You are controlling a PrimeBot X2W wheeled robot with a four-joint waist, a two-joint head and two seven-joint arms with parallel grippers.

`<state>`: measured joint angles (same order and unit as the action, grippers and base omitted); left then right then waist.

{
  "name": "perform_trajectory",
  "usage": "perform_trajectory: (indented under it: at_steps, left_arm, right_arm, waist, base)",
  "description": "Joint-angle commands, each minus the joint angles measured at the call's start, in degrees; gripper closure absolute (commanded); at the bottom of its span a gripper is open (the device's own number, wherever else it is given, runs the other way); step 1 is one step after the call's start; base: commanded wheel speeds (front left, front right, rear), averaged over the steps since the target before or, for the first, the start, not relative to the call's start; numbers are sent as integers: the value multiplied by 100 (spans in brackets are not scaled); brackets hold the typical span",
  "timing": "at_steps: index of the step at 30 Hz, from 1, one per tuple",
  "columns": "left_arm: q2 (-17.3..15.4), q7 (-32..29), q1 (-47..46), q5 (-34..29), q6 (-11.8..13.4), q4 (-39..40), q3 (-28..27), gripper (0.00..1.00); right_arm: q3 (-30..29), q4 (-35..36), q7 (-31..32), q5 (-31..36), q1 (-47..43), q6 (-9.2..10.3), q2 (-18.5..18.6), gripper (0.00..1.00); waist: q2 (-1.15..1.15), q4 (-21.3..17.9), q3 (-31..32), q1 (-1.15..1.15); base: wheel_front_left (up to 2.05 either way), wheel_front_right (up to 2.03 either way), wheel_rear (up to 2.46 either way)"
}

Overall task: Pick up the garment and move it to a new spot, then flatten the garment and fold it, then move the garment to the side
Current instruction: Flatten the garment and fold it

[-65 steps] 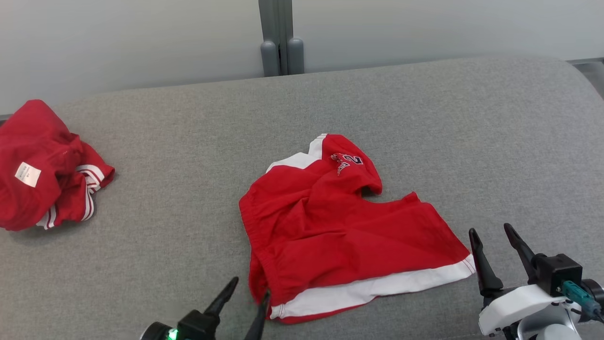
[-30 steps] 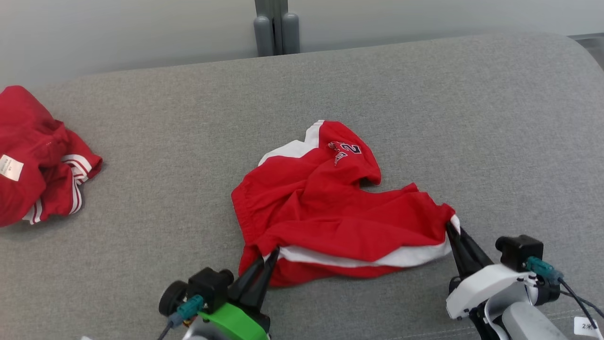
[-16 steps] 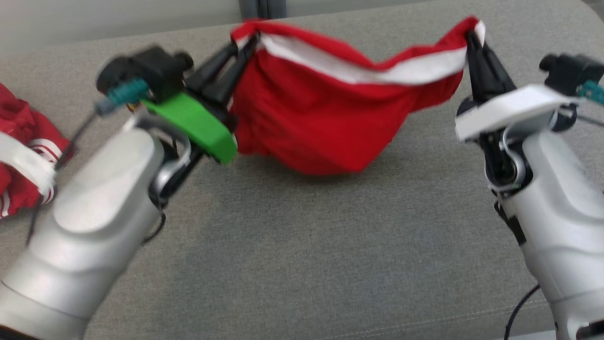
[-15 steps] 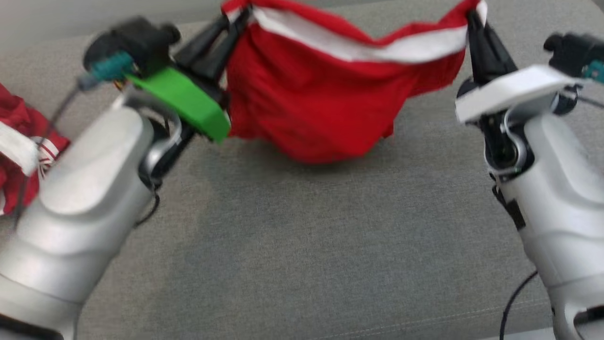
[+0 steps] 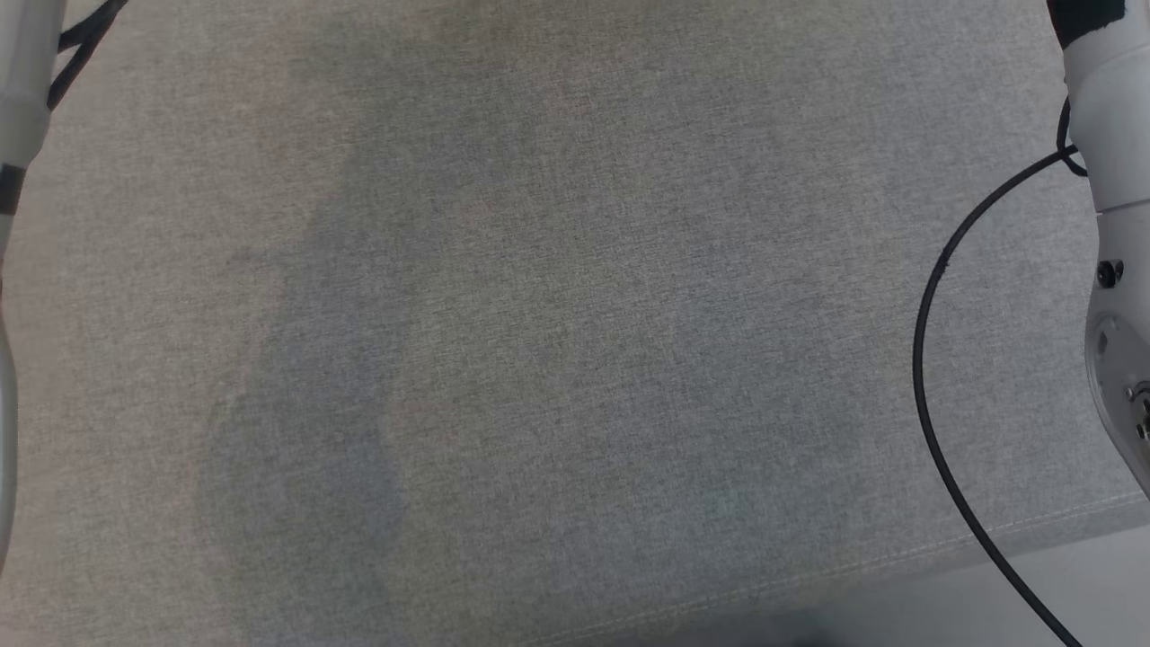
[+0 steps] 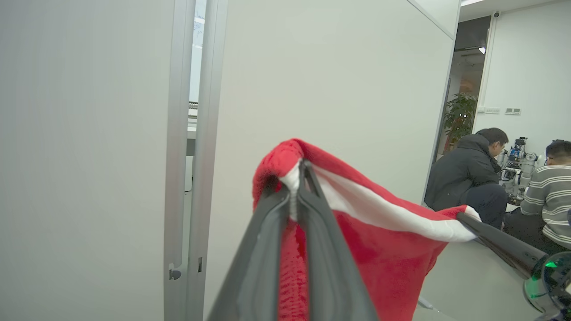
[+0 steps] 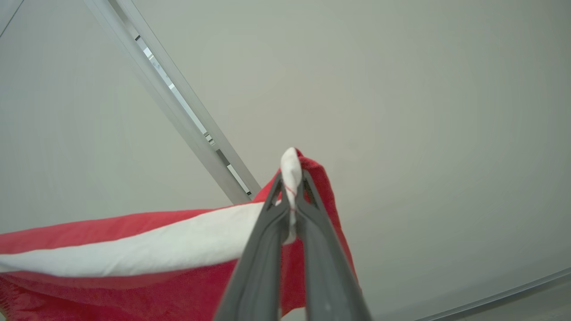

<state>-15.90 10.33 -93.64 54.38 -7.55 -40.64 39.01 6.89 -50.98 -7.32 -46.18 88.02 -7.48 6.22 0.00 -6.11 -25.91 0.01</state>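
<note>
The left hand (image 6: 296,174) and the right hand (image 7: 291,182) each clench a white-trimmed corner of the red garment (image 6: 388,254), which hangs between them in the air before a pale wall (image 6: 334,67).

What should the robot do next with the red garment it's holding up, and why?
Probably lower both hands together toward the grey cushion to lay the garment down. The left hand and right hand each pinch an end of its white band, so it hangs spread between them, ready to be set flat.
</note>
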Motion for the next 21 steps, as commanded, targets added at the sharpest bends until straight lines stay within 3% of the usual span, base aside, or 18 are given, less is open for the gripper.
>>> perform_trajectory:
  at_steps: [1, 9, 15, 21]
  left_arm:
    - [50, 36, -54, 118, 14, -37, 98, 100]
    - [-151, 354, 525, 689, 14, 20, 466, 100]
    - [-423, 485, 1715, 752, 14, 442, 740, 100]
    - [-411, 481, 3549, 242, 43, 1142, 104, 100]
  right_arm:
    - [61, -108, -46, 9, 48, -3, -2, 100]
    - [544, -173, -61, -311, -404, -3, -73, 100]
    - [1121, 291, -110, -609, -1644, -3, 54, 100]
    - [1641, 1145, -198, -1007, -3413, -3, 412, 100]
  waist:
    - [0, -129, -132, -1]
    - [0, -136, -288, -1]
    - [0, -76, -114, -1]
    - [0, 24, 380, -1]
  base:
    - [0, 0, 0]
    - [0, 0, 0]
    - [0, 0, 0]
    - [0, 0, 0]
